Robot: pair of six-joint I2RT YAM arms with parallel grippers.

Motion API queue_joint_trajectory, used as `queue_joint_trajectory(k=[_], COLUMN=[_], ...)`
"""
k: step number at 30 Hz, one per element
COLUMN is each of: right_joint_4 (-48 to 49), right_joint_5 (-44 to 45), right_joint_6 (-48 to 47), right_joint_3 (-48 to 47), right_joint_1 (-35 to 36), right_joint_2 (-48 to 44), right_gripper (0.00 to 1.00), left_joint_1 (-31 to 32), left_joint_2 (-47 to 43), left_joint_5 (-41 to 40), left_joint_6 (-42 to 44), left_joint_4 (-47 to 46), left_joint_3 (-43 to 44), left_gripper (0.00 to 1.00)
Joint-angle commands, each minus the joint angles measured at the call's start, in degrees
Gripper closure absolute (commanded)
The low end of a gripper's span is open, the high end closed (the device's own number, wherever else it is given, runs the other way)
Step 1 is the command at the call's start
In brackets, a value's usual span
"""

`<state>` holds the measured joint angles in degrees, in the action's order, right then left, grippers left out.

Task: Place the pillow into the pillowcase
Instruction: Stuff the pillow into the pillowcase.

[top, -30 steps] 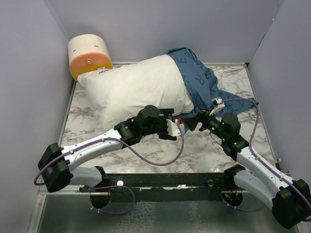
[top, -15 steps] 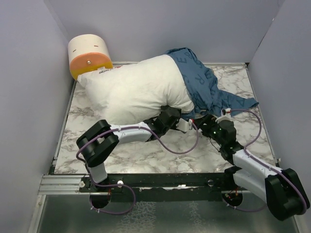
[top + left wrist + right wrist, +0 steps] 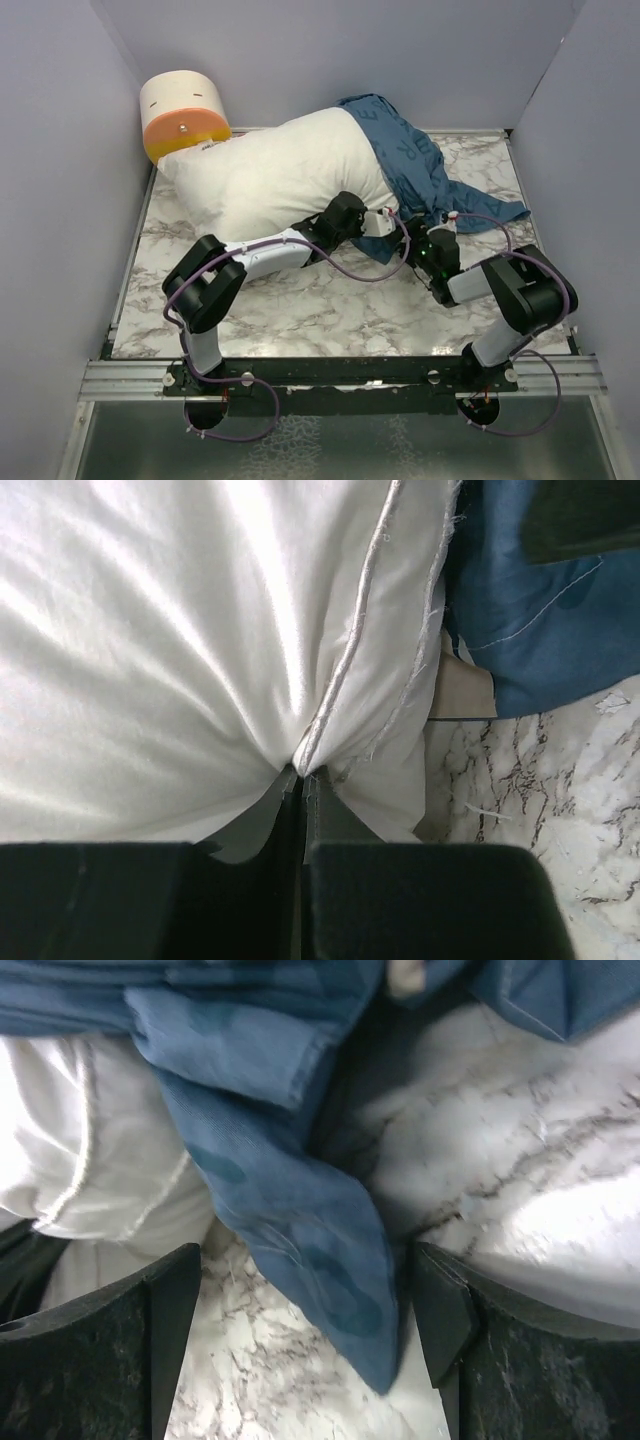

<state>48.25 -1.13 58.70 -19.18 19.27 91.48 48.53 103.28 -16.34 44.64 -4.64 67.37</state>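
Marble tabletop (image 3: 300, 300), white with grey veins, boxed by plain grey walls (image 3: 60, 200). Cream-and-orange cylinder (image 3: 183, 112) in far left corner, touching pillow (image 3: 280, 175). Pillow lies across far half of table, right end inside pillowcase (image 3: 410, 160); most of pillow bare.

Left gripper (image 3: 302, 775) pressed together on pillow's seam edge. Right gripper (image 3: 310, 1300) spread, blue pillowcase corner lying between fingers, not pinched.

Versus half second earlier: both grippers farther from bases, right arm's elbow folded up, pillow's near edge shifted back.

Marbled table (image 3: 300, 300) under pillow (image 3: 270, 185) and pillowcase (image 3: 415, 165)
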Motion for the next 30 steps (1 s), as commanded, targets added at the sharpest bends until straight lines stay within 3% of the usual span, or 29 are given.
queue_joint_trajectory(k=[1, 3, 6, 7, 9, 13, 16, 19, 21, 24, 27, 30], right_joint_4=[13.74, 13.69, 16.64, 18.69, 23.25, 21.96, 12.40, 0.94, -3.09, -7.48, -4.76, -0.92], right_joint_5=[-0.21, -0.36, -5.35, -7.68, -11.80, -21.85, -27.85, -26.89, -27.40, -27.25, -24.79, -22.73], right_joint_6=[-0.53, -0.88, -1.42, -1.95, -4.13, -9.82, -16.51, -24.12, -24.55, -22.79, -18.75, -16.21], right_joint_3=[-1.82, -3.58, -3.71, -2.72, 0.56, 5.83, 4.72, 0.02, -4.10, -8.32, -8.36, -7.59], right_joint_1=[-0.28, -0.40, -1.60, -2.02, -2.21, -1.78, 2.66, 9.18, 10.63, 11.06, 10.95, 9.90], right_joint_2=[7.66, 10.03, 11.23, 10.53, 6.79, -8.59, -20.48, -27.61, -25.20, -13.83, -2.33, 3.19], right_gripper=[0.19, 0.27, 0.74, 0.85, 0.97, 0.99, 0.99, 0.99, 0.99, 0.99, 0.99, 0.99], left_joint_1=[-3.21, -4.25, -5.50, -5.93, -7.13, -9.85, -10.95, -11.34, -11.46, -11.62, -11.62, -11.62], left_joint_2=[-2.31, -3.02, -4.03, -4.21, -4.40, -2.24, 2.25, 7.75, 10.88, 12.67, 11.01, 7.00], left_joint_5=[6.17, 8.52, 10.73, 11.10, 12.29, 15.12, 17.62, 20.17, 23.55, 30.75, 37.72, 42.75], left_joint_6=[-5.35, -6.89, -9.15, -9.89, -11.89, -18.56, -23.21, -27.80, -31.67, -36.48, -40.92, -42.88], left_joint_4=[3.35, 3.96, 4.79, 5.24, 6.03, 9.25, 12.41, 15.98, 17.66, 17.11, 14.04, 12.18], left_joint_3=[1.29, 1.71, 2.60, 3.19, 4.90, 11.48, 17.87, 24.84, 28.70, 30.82, 28.84, 24.62], left_gripper=[1.00, 1.00, 1.00, 1.00, 1.00, 1.00, 1.00, 1.00, 1.00, 1.00, 1.00, 1.00])
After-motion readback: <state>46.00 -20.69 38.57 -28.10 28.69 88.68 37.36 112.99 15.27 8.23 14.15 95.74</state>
